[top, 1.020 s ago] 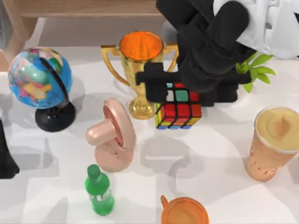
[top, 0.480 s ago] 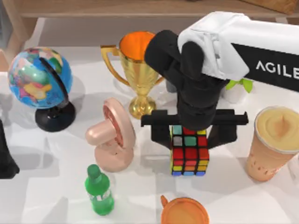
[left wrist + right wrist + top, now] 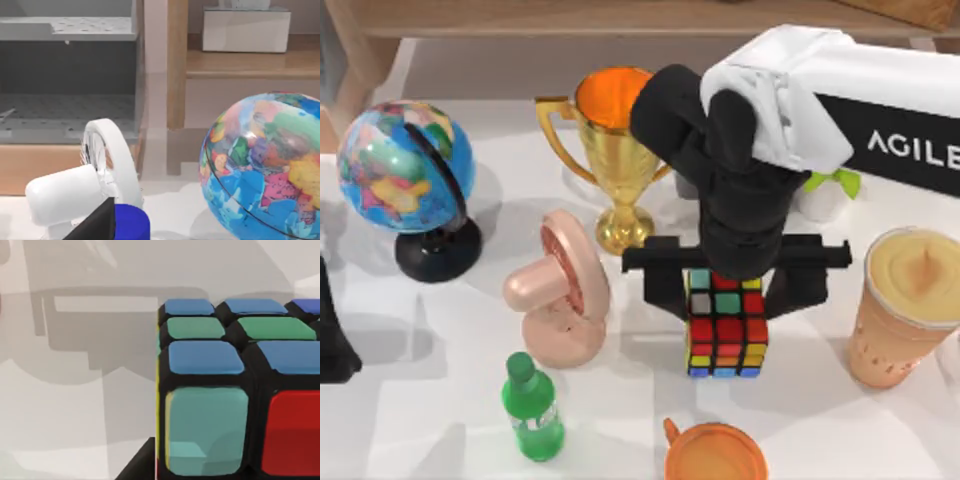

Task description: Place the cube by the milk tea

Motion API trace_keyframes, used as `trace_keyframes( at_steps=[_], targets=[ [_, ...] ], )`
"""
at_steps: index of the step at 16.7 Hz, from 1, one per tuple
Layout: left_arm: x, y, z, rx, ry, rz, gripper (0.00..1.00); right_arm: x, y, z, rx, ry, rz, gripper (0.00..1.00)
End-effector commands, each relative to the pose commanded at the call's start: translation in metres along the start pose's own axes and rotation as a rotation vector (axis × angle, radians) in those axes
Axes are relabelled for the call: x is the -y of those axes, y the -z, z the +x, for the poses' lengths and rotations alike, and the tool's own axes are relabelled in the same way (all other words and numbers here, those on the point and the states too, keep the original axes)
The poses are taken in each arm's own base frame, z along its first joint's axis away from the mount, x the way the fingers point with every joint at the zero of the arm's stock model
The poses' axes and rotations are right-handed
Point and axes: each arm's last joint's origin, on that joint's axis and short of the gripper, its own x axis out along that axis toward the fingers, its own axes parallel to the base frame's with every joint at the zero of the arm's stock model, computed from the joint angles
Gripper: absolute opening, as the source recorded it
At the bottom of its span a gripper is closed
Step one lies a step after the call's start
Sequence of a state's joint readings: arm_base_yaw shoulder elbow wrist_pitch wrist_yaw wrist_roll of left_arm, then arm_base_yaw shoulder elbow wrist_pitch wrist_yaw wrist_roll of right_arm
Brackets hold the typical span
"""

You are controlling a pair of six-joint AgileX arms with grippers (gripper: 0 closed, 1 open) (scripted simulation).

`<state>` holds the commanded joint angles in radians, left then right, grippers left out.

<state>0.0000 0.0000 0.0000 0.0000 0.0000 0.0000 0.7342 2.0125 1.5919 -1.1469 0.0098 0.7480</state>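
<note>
The cube [image 3: 725, 328], black-edged with red, green, grey and blue stickers, stands near the middle of the table, about a cube's width left of the milk tea [image 3: 905, 305]. The milk tea is a tall tan cup with a creamy top at the right edge. My right gripper [image 3: 730, 290] reaches down over the cube, shut on it with a black finger against each side. In the right wrist view the cube [image 3: 240, 390] is very close, with its shadow on the white table. My left arm [image 3: 332, 335] is parked at the table's left edge.
A gold trophy [image 3: 615, 150] stands behind the cube, and a pink ring-shaped object [image 3: 560, 290] lies to its left. A green bottle [image 3: 532, 410] and an orange mug [image 3: 715, 455] are at the front. A globe [image 3: 410, 175] is at far left, a potted plant [image 3: 830, 190] behind.
Over the last second my right arm carried the cube forward and to the right, closer to the milk tea. In the last half second almost nothing has moved.
</note>
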Motion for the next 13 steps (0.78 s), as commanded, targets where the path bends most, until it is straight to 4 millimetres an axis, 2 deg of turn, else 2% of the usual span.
trace_keyframes(
  at_steps=[13],
  targets=[
    [0.0, 0.0, 0.0, 0.0, 0.0, 0.0, 1.0, 0.0013, -0.0003, 0.0015, 0.01, -0.015, 0.003, 0.0]
  ],
)
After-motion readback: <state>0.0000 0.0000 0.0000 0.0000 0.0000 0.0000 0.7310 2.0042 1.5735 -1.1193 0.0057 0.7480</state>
